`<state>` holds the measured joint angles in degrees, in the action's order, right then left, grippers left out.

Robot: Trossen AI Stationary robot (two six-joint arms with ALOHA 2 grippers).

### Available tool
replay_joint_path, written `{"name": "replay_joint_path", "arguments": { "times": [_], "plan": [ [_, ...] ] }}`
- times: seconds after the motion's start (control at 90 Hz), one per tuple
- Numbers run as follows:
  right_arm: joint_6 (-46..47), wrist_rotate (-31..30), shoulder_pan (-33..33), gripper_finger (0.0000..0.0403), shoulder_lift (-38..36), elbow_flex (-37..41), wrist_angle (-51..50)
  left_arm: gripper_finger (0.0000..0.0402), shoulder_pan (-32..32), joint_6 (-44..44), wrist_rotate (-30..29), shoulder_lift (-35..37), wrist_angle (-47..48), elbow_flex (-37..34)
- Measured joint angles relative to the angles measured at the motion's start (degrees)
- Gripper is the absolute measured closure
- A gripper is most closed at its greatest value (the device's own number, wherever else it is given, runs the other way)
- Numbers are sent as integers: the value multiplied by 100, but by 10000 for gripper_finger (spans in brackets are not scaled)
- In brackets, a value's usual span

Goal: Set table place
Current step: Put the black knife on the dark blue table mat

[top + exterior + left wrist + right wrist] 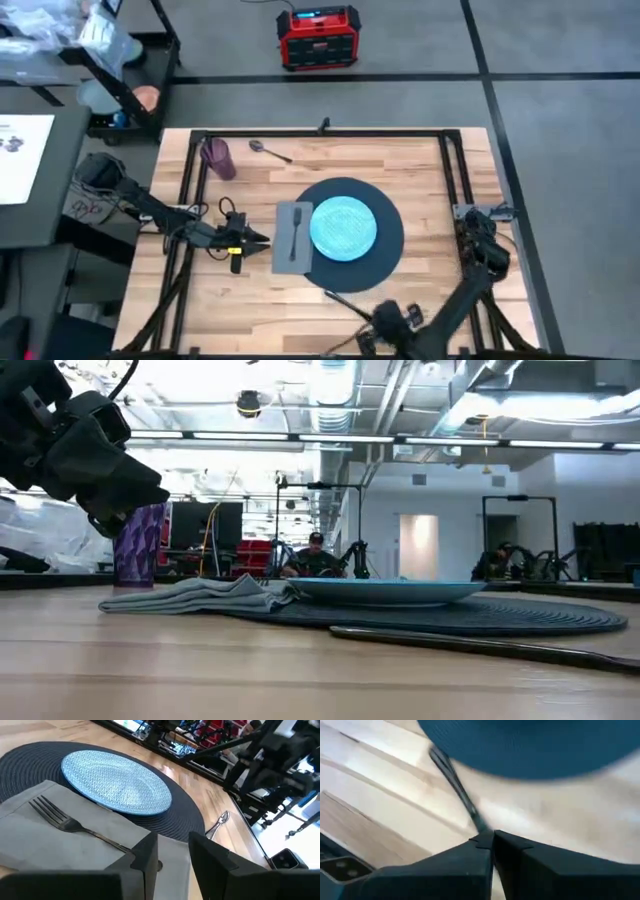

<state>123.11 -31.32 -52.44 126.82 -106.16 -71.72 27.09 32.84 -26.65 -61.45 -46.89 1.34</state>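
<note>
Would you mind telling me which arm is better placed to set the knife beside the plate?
Right. Its gripper is shut but empty above the knife at the mat's near edge, below the plate. The left gripper sits by the napkin and fork, farther off.

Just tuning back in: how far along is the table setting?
Done: mat down, plate on it, napkin beside it with the fork on top. In hand: nothing yet; the right gripper is shut above a knife near the mat's front edge. Left: the spoon and purple cup sit at the far edge; the left gripper is open by the napkin.
</note>
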Motion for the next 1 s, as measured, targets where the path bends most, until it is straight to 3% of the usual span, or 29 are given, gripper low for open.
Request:
{"name": "replay_joint_path", "arguments": {
  "times": [0.233, 0.6, 0.767, 1.0],
  "plan": [
    [213, -237, 36, 403, 0, 877, 1890, 309, 0, 51, 2, 0, -9, 0],
    [329, -183, 276, 403, 0, 1493, 2524, 309, 0, 109, 98, 0, 119, 0],
    [402, -210, 83, 403, -4, 1771, 3164, 309, 0, 109, 98, -2, 183, 0],
    [512, -328, -202, 403, -4, 1783, 3084, 309, 0, 186, 96, -2, 260, 0]
  ]
}}
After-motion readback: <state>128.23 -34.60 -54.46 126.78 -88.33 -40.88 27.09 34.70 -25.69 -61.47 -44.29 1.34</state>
